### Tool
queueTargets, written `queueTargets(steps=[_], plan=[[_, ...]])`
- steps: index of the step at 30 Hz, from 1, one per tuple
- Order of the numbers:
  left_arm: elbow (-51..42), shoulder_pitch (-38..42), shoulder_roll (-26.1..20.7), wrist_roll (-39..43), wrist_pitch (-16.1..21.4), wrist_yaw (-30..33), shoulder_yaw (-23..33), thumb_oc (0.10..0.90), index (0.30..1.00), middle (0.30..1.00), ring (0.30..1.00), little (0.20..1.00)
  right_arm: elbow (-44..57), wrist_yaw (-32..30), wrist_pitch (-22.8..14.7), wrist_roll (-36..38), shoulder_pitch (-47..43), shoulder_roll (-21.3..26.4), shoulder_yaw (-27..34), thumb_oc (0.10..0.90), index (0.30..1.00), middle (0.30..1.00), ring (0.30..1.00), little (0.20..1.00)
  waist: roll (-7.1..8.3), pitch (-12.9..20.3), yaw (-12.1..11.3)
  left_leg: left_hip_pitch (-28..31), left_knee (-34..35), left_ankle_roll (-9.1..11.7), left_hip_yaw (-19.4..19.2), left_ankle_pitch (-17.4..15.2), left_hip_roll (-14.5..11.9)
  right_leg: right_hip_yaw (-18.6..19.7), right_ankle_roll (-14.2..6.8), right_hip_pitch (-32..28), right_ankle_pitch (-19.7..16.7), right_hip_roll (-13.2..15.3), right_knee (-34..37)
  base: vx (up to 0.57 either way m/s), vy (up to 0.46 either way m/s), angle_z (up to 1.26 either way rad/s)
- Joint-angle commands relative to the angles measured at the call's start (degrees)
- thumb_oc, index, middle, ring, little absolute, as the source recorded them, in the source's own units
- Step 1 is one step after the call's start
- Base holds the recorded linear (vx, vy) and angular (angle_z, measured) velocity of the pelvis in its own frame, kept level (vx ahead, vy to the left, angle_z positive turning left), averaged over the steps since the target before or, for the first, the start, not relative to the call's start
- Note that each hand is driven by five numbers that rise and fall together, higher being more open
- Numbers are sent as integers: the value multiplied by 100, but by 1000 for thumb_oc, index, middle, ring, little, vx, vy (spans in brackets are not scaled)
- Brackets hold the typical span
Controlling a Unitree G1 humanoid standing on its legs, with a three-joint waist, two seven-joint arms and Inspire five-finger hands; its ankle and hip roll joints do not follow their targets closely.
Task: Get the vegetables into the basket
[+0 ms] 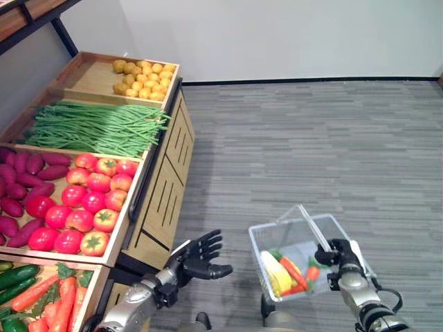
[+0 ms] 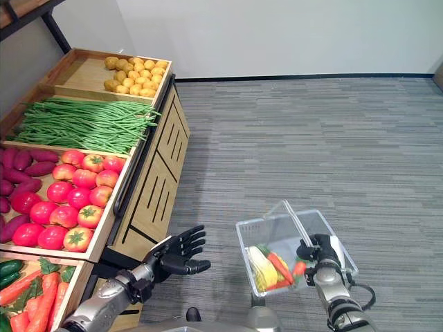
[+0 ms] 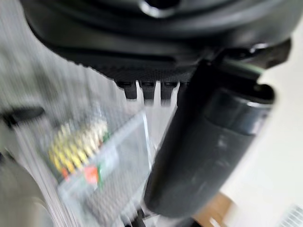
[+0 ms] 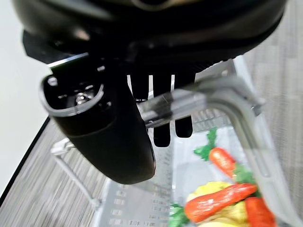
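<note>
A clear plastic basket hangs above the floor at the lower right, holding a napa cabbage and carrots. My right hand is shut on the basket's handle, and the right wrist view shows carrots lying below it. My left hand hovers open in front of the stand, left of the basket, holding nothing. In the left wrist view the basket with the napa cabbage shows past the left hand's thumb. More carrots and cucumbers lie in the nearest bin.
A wooden produce stand runs along the left with bins of tomatoes, purple sweet potatoes, green beans and potatoes. Grey carpet spreads to the right up to a white wall.
</note>
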State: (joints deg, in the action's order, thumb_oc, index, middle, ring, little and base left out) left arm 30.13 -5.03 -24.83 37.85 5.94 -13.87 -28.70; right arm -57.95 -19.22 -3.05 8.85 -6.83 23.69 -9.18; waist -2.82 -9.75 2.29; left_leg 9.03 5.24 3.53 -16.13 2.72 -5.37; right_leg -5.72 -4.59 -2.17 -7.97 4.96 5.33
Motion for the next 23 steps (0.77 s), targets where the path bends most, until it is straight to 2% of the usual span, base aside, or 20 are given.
queueTargets(steps=[1, 2, 3, 5, 7, 8, 9, 12, 13, 15, 17, 20, 23], plan=[[232, 152, 197, -645, 657, 100, 64, 900, 1000, 1000, 1000, 1000, 91, -540, -930, -144, -524, 275, 362, 400, 300, 300, 300, 300, 235, 271, -41, -314, -24, 332, 275, 66, -268, -338, -485, -356, 557, 420, -33, -8, -15, 4], [712, 81, 419, -897, 736, 285, 303, 900, 1000, 1000, 1000, 1000, 56, -558, -974, -121, -312, 138, 424, 400, 300, 300, 300, 300, 246, 263, -25, -325, -24, 331, 277, 71, -271, -330, -482, -348, 557, 413, -33, 0, -9, 5], [726, 83, 428, -905, 746, 287, 303, 900, 1000, 1000, 1000, 1000, 59, -559, -974, -122, -309, 139, 422, 400, 300, 300, 300, 300, 245, 265, -23, -326, -24, 331, 278, 71, -270, -331, -482, -348, 558, 414, -33, -1, -12, 7], [1317, 33, 708, -1032, 727, 352, 537, 900, 1000, 1000, 1000, 1000, 20, -524, -1024, -84, -116, 33, 470, 400, 300, 300, 300, 300, 247, 269, -3, -333, -24, 335, 270, 74, -276, -332, -479, -343, 562, 414, -33, 0, -6, 5], [2288, 54, 1183, -1281, 669, 671, 962, 900, 1000, 1000, 1000, 1000, -68, -601, -1112, 48, 110, -169, 598, 400, 300, 300, 300, 300, 259, 286, 32, -332, -24, 340, 271, 70, -281, -332, -470, -331, 564, 405, -33, 0, 0, 0], [2300, 61, 1190, -1284, 676, 670, 964, 900, 1000, 1000, 1000, 1000, -69, -601, -1114, 49, 108, -166, 597, 400, 300, 300, 300, 300, 256, 284, 34, -332, -24, 340, 272, 69, -282, -333, -470, -332, 565, 405, -33, 0, -10, 5], [3068, 148, 1439, -1598, 610, 989, 1322, 900, 1000, 1000, 1000, 1000, -293, -647, -1161, 273, 185, -361, 713, 400, 300, 300, 300, 300, 260, 302, 50, -321, -24, 341, 259, 62, -295, -323, -461, -339, 570, 400, -33, 1, -5, 7], [3426, 200, 1546, -1803, 595, 1122, 1469, 900, 1000, 1000, 1000, 1000, -415, -679, -1192, 300, 217, -447, 682, 400, 300, 300, 300, 300, 261, 310, 67, -310, -24, 344, 252, 55, -302, -316, -456, -345, 575, 396, -33, 2, -3, 3], [3894, 232, 1669, -2033, 543, 1270, 1698, 900, 1000, 1000, 1000, 1000, -537, -734, -1228, 351, 289, -550, 713, 400, 300, 300, 300, 300, 264, 336, 89, -299, -24, 349, 246, 49, -315, -301, -444, -340, 579, 388, -33, 0, 0, 0], [4307, 233, 1823, -2203, 402, 1414, 1916, 900, 1000, 1000, 1000, 1000, -919, -716, -1239, 696, 331, -717, 844, 400, 300, 300, 300, 300, 255, 380, 111, -278, -24, 355, 221, 34, -324, -287, -431, -341, 588, 377, -33, 0, 0, 0], [4479, 218, 1866, -2286, 353, 1467, 1990, 900, 1000, 1000, 1000, 1000, -1033, -696, -1226, 727, 362, -786, 821, 400, 300, 300, 300, 300, 252, 394, 116, -273, -24, 357, 215, 32, -327, -274, -426, -338, 587, 371, -33, 0, 0, 0], [4740, 167, 1958, -2554, 253, 1711, 2172, 900, 1000, 1000, 1000, 1000, -1279, -676, -1180, 503, 485, -893, 615, 400, 300, 300, 300, 300, 264, 430, 122, -256, -24, 360, 191, 25, -337, -260, -414, -341, 583, 363, -33, 3, -2, -1], [4887, 167, 2060, -2296, 170, 1979, 2433, 900, 1000, 1000, 1000, 1000, -1428, -696, -1153, 388, 579, -977, 523, 400, 300, 300, 300, 300, 278, 448, 122, -249, -24, 361, 189, 22, -343, -251, -408, -346, 582, 358, -33, 9, -7, -4]])
